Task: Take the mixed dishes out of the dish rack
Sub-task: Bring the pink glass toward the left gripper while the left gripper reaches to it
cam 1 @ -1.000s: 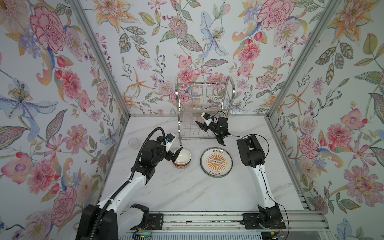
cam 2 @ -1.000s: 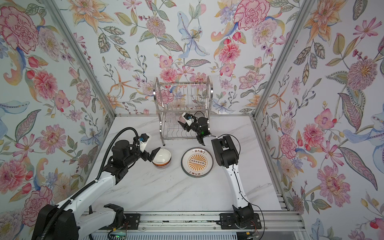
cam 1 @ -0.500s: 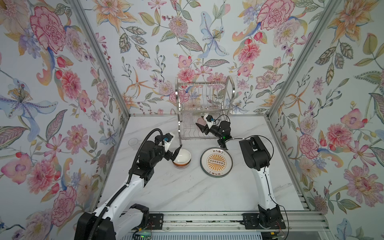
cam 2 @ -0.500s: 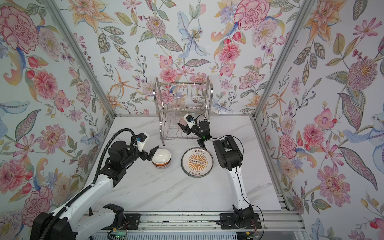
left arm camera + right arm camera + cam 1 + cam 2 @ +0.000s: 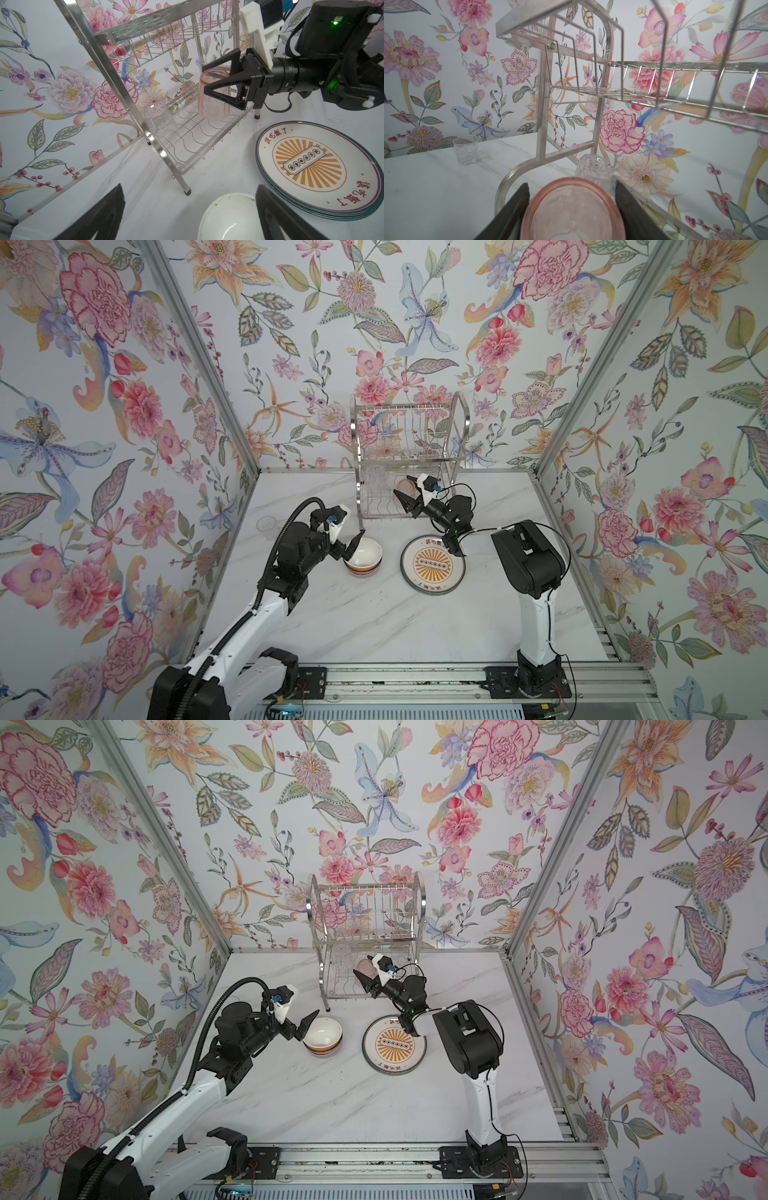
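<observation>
Polished steel wire gleams on the rack [image 5: 117, 83], where a ribbed, translucent pink glass [image 5: 214, 99] and a clear glass [image 5: 160, 121] catch the light. A glossy glazed ceramic plate [image 5: 311, 166] and a smooth white bowl [image 5: 226, 216] sit on a smooth, marble-look table [image 5: 374, 626], against matt floral wallpaper [image 5: 124, 406].

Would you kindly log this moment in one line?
left fingers: open by bowl | right fingers: closed on pink glass | site: dish rack, lower shelf
</observation>
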`<move>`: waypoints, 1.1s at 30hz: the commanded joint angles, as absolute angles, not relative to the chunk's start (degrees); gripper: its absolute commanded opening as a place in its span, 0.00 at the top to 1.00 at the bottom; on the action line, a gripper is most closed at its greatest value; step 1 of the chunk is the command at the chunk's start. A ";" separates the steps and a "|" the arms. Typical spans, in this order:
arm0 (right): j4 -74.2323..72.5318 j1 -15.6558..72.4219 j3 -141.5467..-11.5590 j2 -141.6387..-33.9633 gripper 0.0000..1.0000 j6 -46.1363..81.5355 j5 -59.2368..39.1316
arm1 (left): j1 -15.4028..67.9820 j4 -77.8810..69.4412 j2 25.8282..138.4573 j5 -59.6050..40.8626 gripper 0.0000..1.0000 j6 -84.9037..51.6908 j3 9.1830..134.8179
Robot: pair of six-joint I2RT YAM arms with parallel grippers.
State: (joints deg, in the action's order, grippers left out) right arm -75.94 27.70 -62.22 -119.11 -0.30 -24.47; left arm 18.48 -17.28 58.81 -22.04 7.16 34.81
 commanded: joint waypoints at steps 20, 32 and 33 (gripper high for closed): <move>-60.57 33.46 -36.71 -81.74 1.00 27.43 -4.12 | 24.37 -24.23 60.43 -18.33 0.02 16.67 38.29; -46.88 27.06 -37.35 -74.84 1.00 64.15 -12.77 | 32.38 -36.00 71.20 -22.76 0.05 13.58 39.62; -47.09 27.28 -36.75 -74.37 1.00 65.35 -12.38 | 33.14 -35.80 72.38 -23.40 0.05 13.46 40.40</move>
State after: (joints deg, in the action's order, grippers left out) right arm -47.70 26.92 -38.00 -76.40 54.50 -10.33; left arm 31.31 -31.44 70.15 -20.21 15.11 37.80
